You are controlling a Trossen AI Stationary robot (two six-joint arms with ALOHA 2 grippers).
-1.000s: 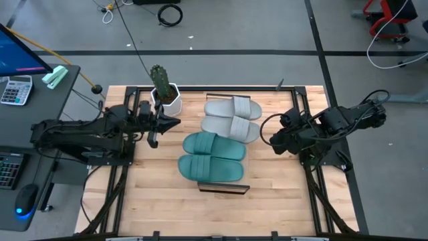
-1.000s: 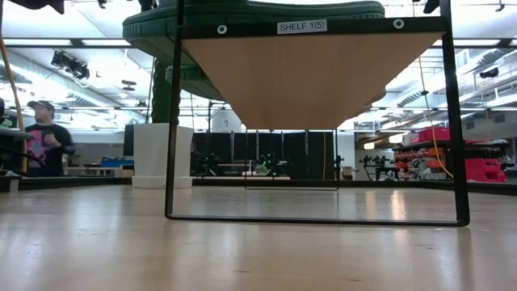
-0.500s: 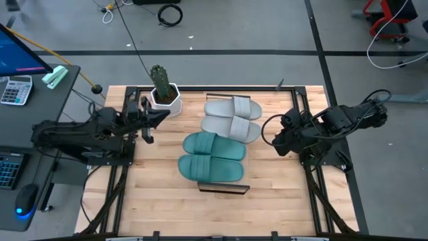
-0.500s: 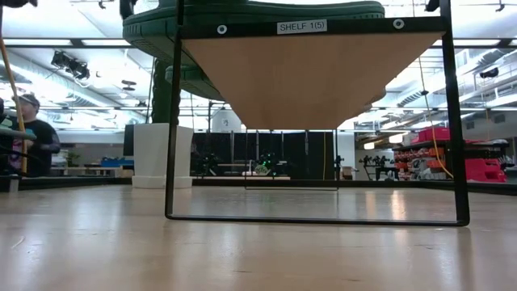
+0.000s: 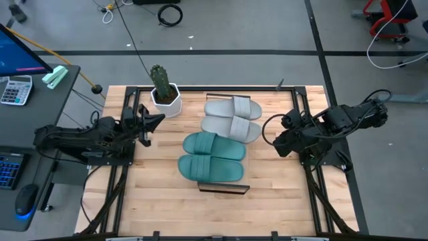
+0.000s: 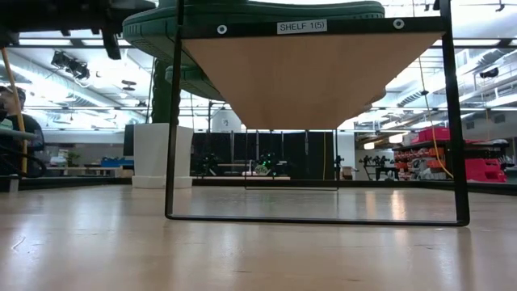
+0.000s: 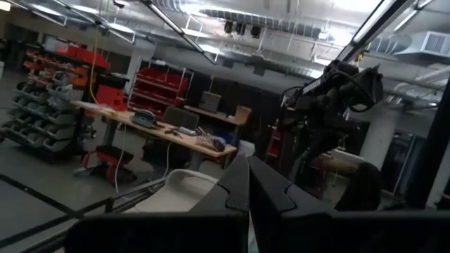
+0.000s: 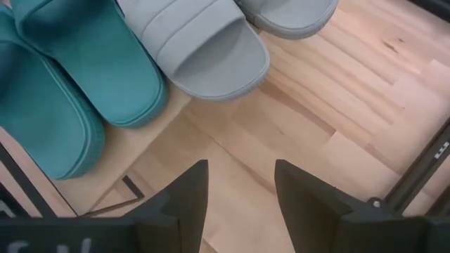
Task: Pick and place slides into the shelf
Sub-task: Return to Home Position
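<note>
Teal slides [image 5: 212, 158] lie on the shelf [image 5: 224, 189] beside the grey slides [image 5: 231, 117], overhanging its left edge; a knock to the frame could drop one onto the counter [image 5: 281, 201]. Left claw [image 5: 154, 121], pinched together, sits close to the potted cactus [image 5: 160, 84] and could clip it; right claw [image 8: 240, 169], spread apart, hovers right of the shelf.
</note>
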